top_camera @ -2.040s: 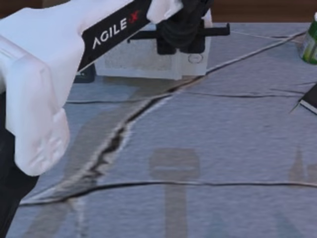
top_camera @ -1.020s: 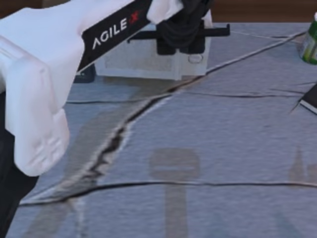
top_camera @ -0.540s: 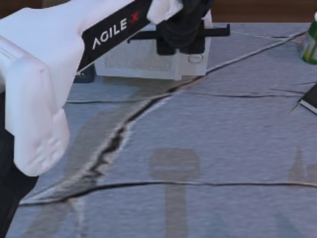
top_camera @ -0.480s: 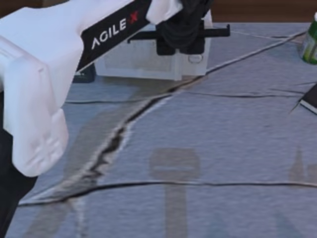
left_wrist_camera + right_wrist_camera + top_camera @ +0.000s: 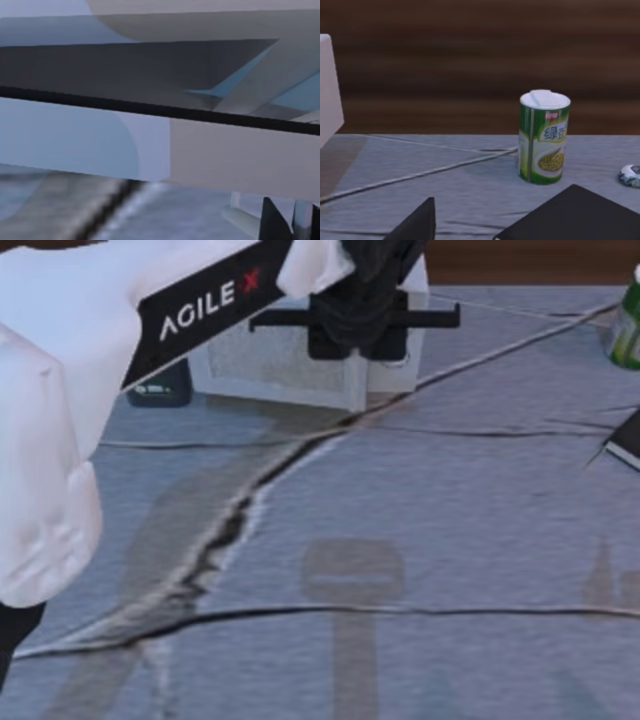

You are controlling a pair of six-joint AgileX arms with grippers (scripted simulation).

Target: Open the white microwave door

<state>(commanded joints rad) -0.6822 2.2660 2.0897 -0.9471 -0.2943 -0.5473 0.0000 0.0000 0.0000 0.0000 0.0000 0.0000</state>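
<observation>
The white microwave (image 5: 402, 368) stands at the table's far middle, a round knob (image 5: 393, 353) on its right panel. Its door (image 5: 270, 360), with a grey mesh window, stands slightly ajar, its free right edge swung a little toward the front. My left gripper (image 5: 356, 322) hangs over that edge. In the left wrist view its dark fingers (image 5: 272, 225) are shut on a pale strip of the door, and the dark oven cavity (image 5: 125, 65) shows behind a pale panel. One fingertip (image 5: 422, 222) of my parked right gripper shows low over the table at the right.
A green can (image 5: 628, 328) stands at the far right, also in the right wrist view as the can (image 5: 544, 137). A black book (image 5: 625, 440) lies near it, and a small toy car (image 5: 630, 175) beyond. A dark object (image 5: 160, 388) sits left of the microwave.
My left arm has drawn back toward the left and front, and the door's free edge has swung out a little with the gripper. The dark object beside the oven is more exposed.
</observation>
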